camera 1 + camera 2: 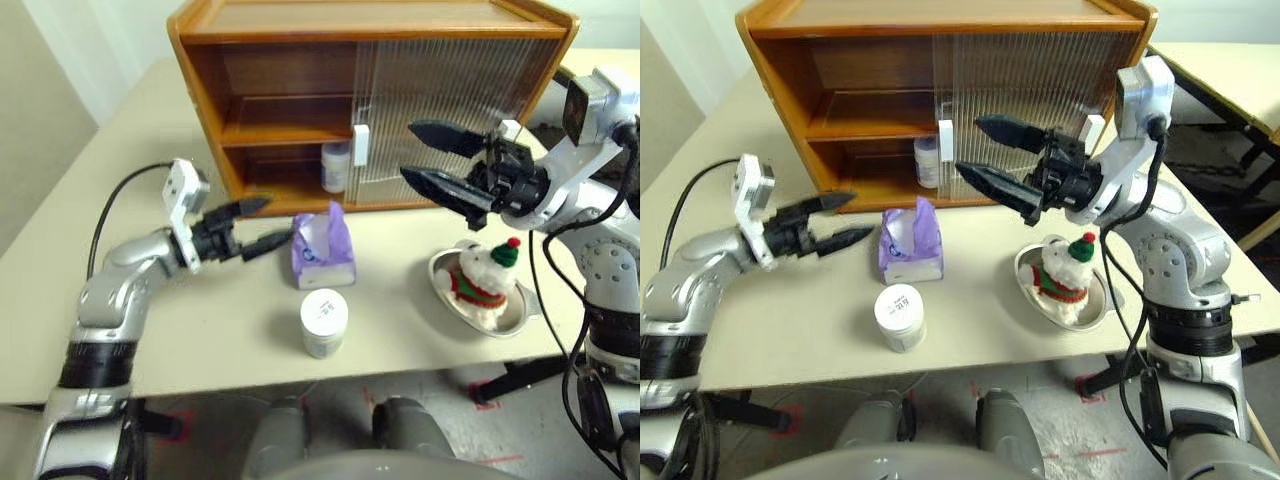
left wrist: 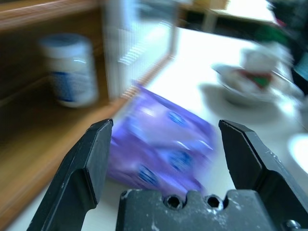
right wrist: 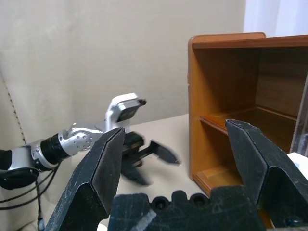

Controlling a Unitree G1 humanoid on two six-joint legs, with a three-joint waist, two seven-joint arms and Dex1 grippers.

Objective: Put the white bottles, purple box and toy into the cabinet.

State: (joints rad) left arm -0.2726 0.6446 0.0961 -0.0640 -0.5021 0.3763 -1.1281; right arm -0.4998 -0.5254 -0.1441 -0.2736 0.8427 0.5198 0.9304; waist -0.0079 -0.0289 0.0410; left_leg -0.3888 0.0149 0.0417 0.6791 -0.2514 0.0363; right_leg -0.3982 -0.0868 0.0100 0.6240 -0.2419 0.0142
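Note:
The cabinet (image 1: pixel 200 60) stands at the back of the table, its left half open. One white bottle (image 1: pixel 336 166) stands on its lower shelf beside the door's white handle. The other white bottle (image 1: pixel 324 322) stands on the table near the front edge. Between them lies the purple box (image 1: pixel 322 245), a purple wrapper flap poking from its top. My left gripper (image 1: pixel 278 220) is open just left of the box, pointing at it, nothing between its fingers. The toy (image 1: pixel 485 278) sits in a silver dish (image 1: pixel 520 318) on the right. My right gripper (image 1: pixel 408 150) hovers open above the dish, pointing left.
The ribbed sliding door (image 1: pixel 450 90) covers the cabinet's right half. The upper shelf (image 1: pixel 285 132) on the open side holds nothing. Bare tabletop (image 1: pixel 200 330) lies in front of the left arm. The table's front edge runs close in front of the standing bottle.

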